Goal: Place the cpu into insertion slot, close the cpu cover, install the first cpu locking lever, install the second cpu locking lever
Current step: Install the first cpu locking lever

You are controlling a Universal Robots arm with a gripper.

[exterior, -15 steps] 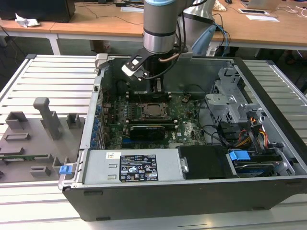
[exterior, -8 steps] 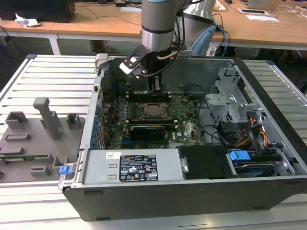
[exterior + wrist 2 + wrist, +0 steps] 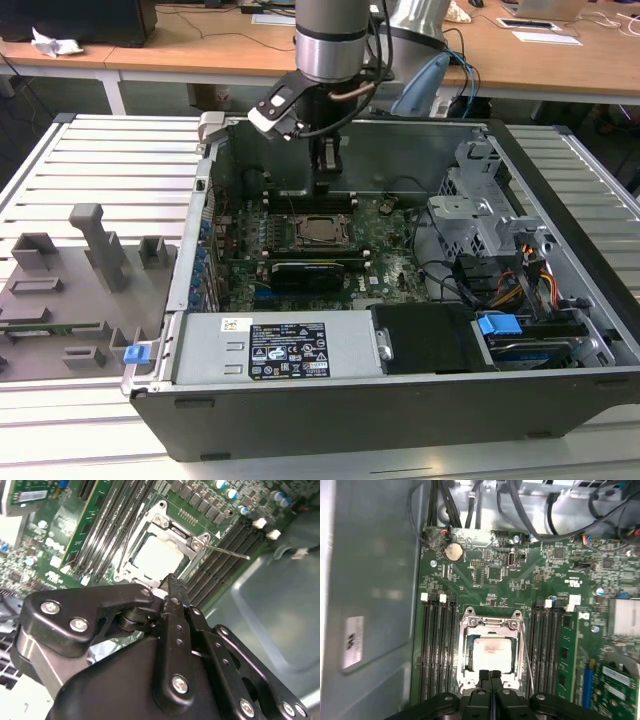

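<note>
On the worktop (image 3: 100,150), grey fixtures (image 3: 95,245) lie at the exterior view's left, beside the open computer case (image 3: 350,395). Inside the case, the cpu (image 3: 322,230) sits in its socket, with the cpu cover (image 3: 466,650) lying flat around it. The gripper (image 3: 490,674), pressed together and empty, hangs at the socket's edge. A drive cage (image 3: 480,200) stands at the right.

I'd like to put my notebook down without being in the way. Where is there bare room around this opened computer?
The slatted table is bare behind the grey fixture on the exterior view's left, and beside the case on that view's right. Inside it is crowded: the gripper hangs just by the cpu, and cables fill that same end.
</note>
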